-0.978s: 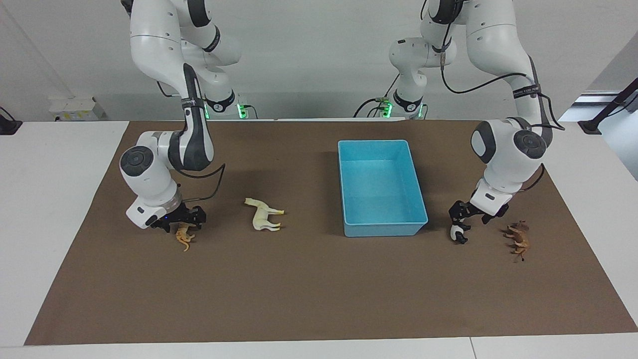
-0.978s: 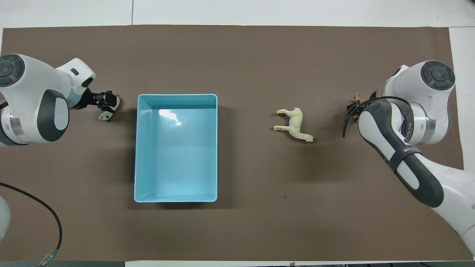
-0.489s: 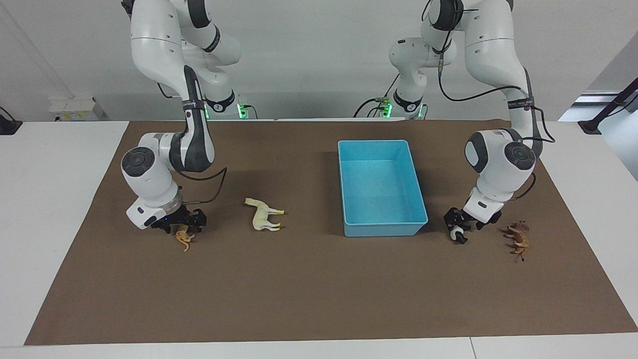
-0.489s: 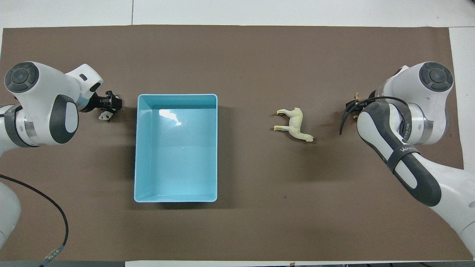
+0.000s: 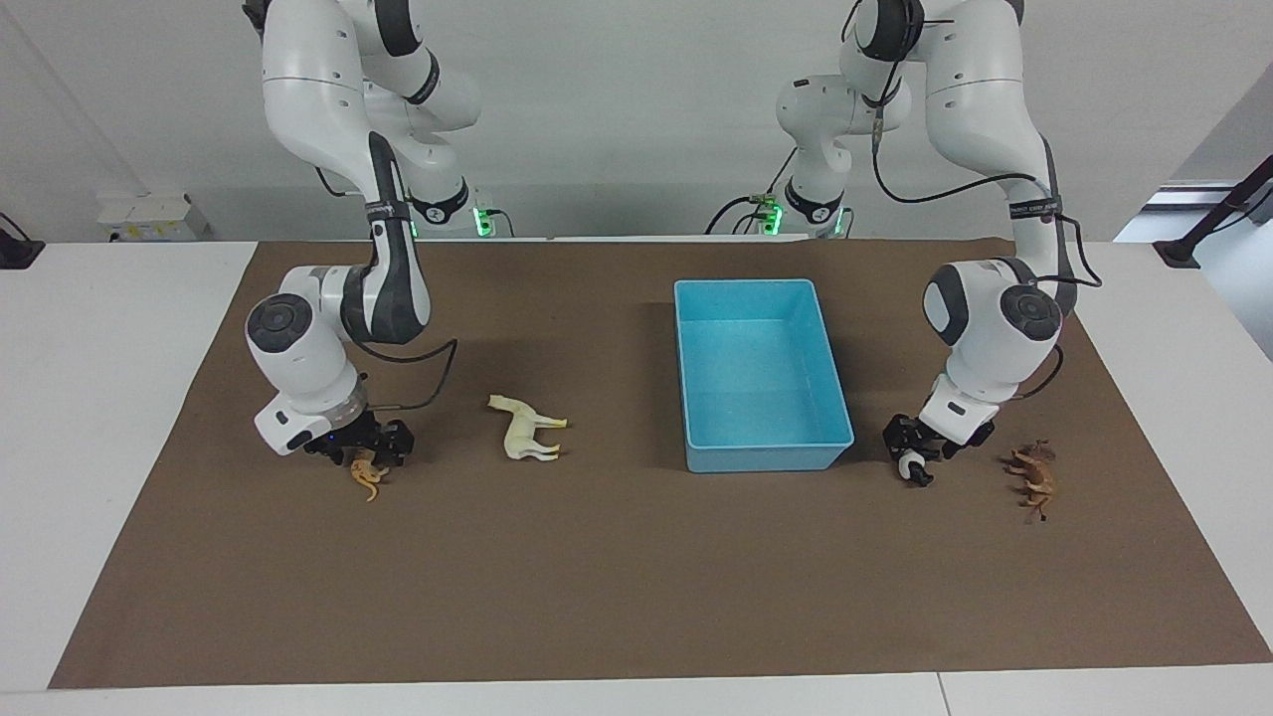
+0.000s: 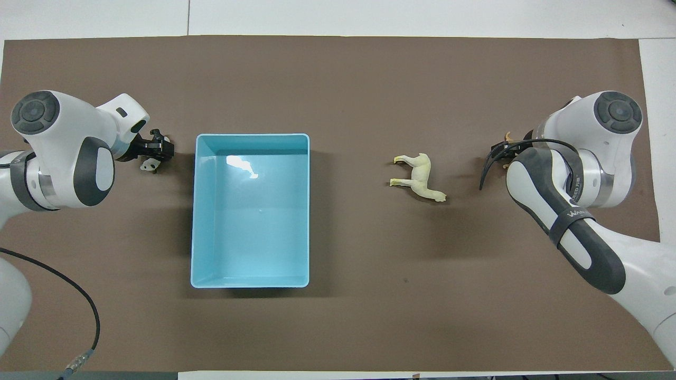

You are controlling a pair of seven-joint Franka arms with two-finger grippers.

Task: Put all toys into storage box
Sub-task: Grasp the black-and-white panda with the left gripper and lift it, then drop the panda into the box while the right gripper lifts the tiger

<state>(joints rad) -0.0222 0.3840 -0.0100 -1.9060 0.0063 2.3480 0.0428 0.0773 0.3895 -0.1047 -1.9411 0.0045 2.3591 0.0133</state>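
The light blue storage box [image 5: 766,457] stands empty on the brown mat, also in the overhead view [image 6: 194,211]. My left gripper [image 5: 910,452] is down at the black-and-white panda [image 5: 909,467], beside the box toward the left arm's end; both show from overhead, gripper [image 6: 157,150] and panda [image 6: 148,165]. The brown lion [image 5: 1034,477] lies beside the panda, farther toward that end, hidden under my arm from overhead. My right gripper [image 5: 363,446] is down at the orange tiger [image 5: 369,477], of which only a tip [image 6: 508,138] shows from overhead. The cream-white horse [image 5: 527,430] lies between tiger and box.
The brown mat [image 5: 636,577] covers most of the white table [image 5: 119,398]. A cable [image 6: 79,316] of the left arm hangs over the mat's near corner. The horse also shows from overhead [image 6: 420,177].
My left arm swung a little toward the box and its gripper settled lower on the panda. My right arm shifted slightly over the tiger. The toys have barely moved.
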